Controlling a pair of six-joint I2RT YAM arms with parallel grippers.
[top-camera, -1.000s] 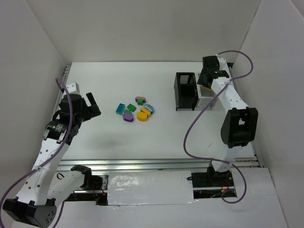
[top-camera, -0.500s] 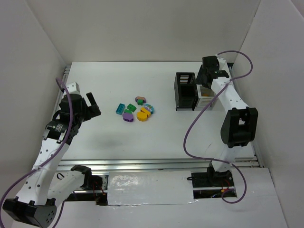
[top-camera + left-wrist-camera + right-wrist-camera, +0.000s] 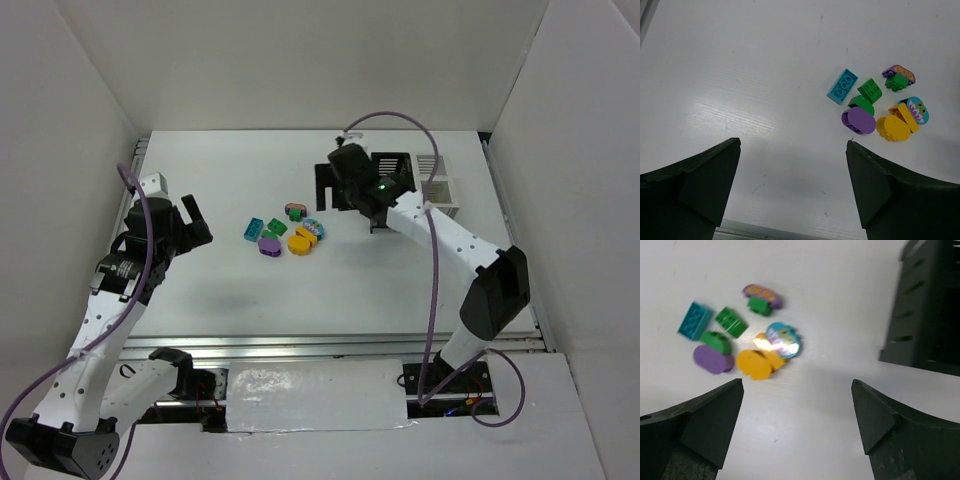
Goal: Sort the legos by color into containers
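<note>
Several tiny legos (image 3: 285,232) lie in a cluster at the table's middle left: teal, green, purple, yellow and orange. The left wrist view shows a teal brick (image 3: 842,86), green brick (image 3: 870,89), purple piece (image 3: 858,121) and yellow piece (image 3: 892,128). The right wrist view shows the same cluster (image 3: 754,364), blurred. My left gripper (image 3: 190,222) (image 3: 792,145) is open and empty, left of the cluster. My right gripper (image 3: 335,192) (image 3: 797,382) is open and empty, between the cluster and the containers. A black bin (image 3: 392,162) (image 3: 927,315) and a white bin (image 3: 441,192) show; my right arm partly hides the block.
White walls close in the table on the left, back and right. A metal rail (image 3: 300,345) runs along the near edge. A purple cable (image 3: 432,300) hangs along the right arm.
My right arm has swung left from above the containers to a spot just right of the lego cluster, its jaws open. The left arm and the legos have not moved.
</note>
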